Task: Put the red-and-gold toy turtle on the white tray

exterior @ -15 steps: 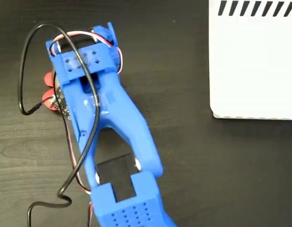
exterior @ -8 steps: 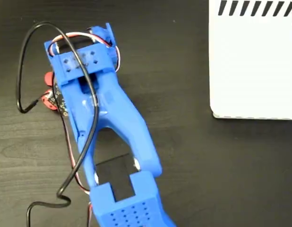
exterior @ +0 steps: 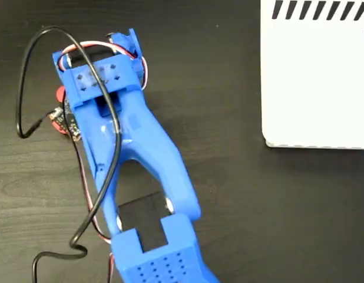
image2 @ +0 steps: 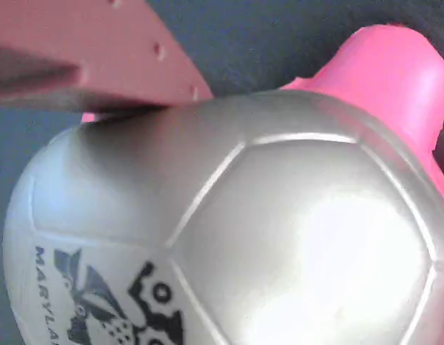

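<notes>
The red-and-gold toy turtle (image2: pixel 229 237) fills the wrist view: a shiny domed shell with dark print at the lower left and a pink-red limb at the upper right. One finger (image2: pixel 100 57) presses on the shell's upper left; the other finger is out of sight. In the fixed view the blue arm covers the turtle (exterior: pixel 59 94), and only small red bits peek out at the arm's left side. My gripper (exterior: pixel 76 106) sits over it, hidden under the wrist, and appears shut on the turtle. The white tray (exterior: pixel 314 76) with black stripes lies at the upper right, far from the gripper.
A black cable (exterior: pixel 29 76) loops out to the left of the arm over the dark wooden table (exterior: pixel 229 206). Red and white wires run along the arm. Bare table separates the arm from the tray.
The arm's head has shifted slightly up and left. The red bits of the turtle have moved the same way with it, and the cable loop has swung left.
</notes>
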